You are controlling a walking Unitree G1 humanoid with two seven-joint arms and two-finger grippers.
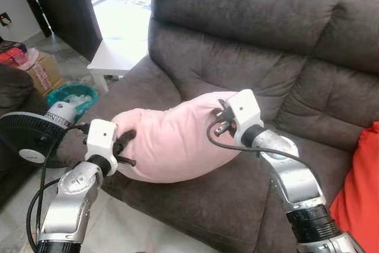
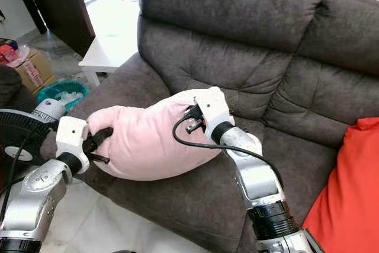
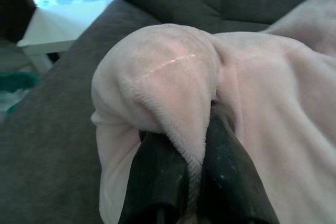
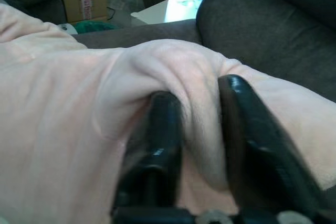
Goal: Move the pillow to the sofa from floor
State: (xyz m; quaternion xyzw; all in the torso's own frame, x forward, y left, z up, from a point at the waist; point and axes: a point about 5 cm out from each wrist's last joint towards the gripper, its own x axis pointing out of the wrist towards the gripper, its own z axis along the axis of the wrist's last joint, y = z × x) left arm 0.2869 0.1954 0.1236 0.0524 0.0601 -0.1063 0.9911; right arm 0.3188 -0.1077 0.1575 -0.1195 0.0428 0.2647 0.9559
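Here, pillow on sofa, both hands pinching

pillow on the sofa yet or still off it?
On it: the pink pillow lies across the sofa seat, both grippers pinching its ends.

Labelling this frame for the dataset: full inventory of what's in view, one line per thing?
pillow: 1, pink, over the sofa seat's front edge, held at both ends
sofa: 1, dark grey-brown, ahead of the robot
cushion: 1, red-orange, on the sofa's right side
side table: 1, white, beside the sofa's left armrest
basin: 1, teal, on the floor by the table
cardboard box: 1, brown, on the floor at far left
fan: 1, black, low at far left
left gripper: 1, black jaws pinching the pillow's left end
right gripper: 1, black jaws pinching a fold at its right end
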